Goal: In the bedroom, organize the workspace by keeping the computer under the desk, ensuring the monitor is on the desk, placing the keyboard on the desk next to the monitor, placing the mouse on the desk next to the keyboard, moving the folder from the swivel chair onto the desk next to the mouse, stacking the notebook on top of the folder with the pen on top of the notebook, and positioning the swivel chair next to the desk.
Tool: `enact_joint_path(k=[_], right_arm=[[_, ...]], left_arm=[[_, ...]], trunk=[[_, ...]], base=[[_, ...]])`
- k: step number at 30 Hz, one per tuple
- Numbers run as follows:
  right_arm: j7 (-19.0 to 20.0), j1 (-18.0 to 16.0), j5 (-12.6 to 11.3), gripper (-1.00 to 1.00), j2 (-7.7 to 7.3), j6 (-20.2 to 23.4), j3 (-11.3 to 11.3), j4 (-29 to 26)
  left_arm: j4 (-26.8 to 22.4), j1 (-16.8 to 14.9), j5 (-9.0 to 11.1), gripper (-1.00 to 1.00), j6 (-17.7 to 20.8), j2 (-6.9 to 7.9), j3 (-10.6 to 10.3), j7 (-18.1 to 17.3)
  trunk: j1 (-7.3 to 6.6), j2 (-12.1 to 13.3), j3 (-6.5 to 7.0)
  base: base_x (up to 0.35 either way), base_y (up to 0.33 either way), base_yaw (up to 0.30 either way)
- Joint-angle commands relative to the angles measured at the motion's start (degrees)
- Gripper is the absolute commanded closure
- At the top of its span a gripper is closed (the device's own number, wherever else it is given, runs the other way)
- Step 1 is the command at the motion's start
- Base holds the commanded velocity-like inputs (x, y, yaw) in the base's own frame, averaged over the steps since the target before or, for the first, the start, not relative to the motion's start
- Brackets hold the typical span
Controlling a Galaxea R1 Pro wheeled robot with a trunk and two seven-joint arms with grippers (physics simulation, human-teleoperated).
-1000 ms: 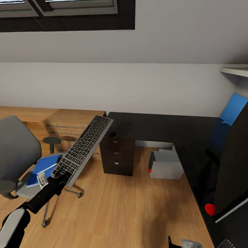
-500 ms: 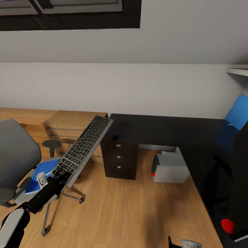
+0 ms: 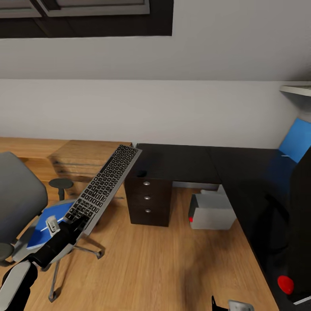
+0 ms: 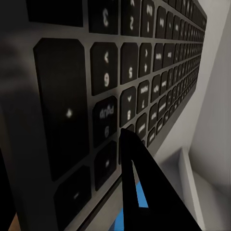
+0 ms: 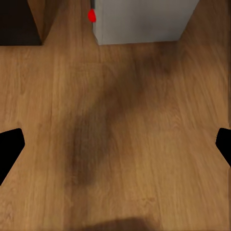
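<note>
My left gripper is shut on the near end of the keyboard, holding it in the air, slanting up toward the desk. In the left wrist view its black keys run past one dark finger. Below it stands the swivel chair with the blue folder on its seat and a thin white pen across it. A small black mouse lies at the desk's corner. The computer sits under the desk. The monitor is at the right edge. My right gripper is open above the floor. The notebook is out of view.
The black drawer unit stands under the desk's left end. A light wooden drawer chest is behind the chair. The blue back panel rises at the far right. The grey computer lies ahead of my right gripper across the wooden floor.
The whole picture has shifted with the camera, so the monitor now sits farther right and lower. The left gripper still holds the keyboard in the same pose.
</note>
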Motion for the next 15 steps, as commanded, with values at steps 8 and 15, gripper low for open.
enact_joint_path(k=[8,15], right_arm=[[-0.36,-0.06,0.59,-1.0,0.02,-0.21,-0.27,0.1],[-0.36,-0.06,0.59,-1.0,0.06,-0.22,-0.27,0.1]], left_arm=[[0.01,-0.03,0.12,1.0,0.38,0.0,0.1,-0.05],[0.01,-0.03,0.07,1.0,0.46,-0.05,0.1,-0.04]], trunk=[[0.0,-0.04,0.05],[0.0,-0.04,0.06]], base=[[0.0,0.0,-0.065],[0.0,0.0,-0.005]])
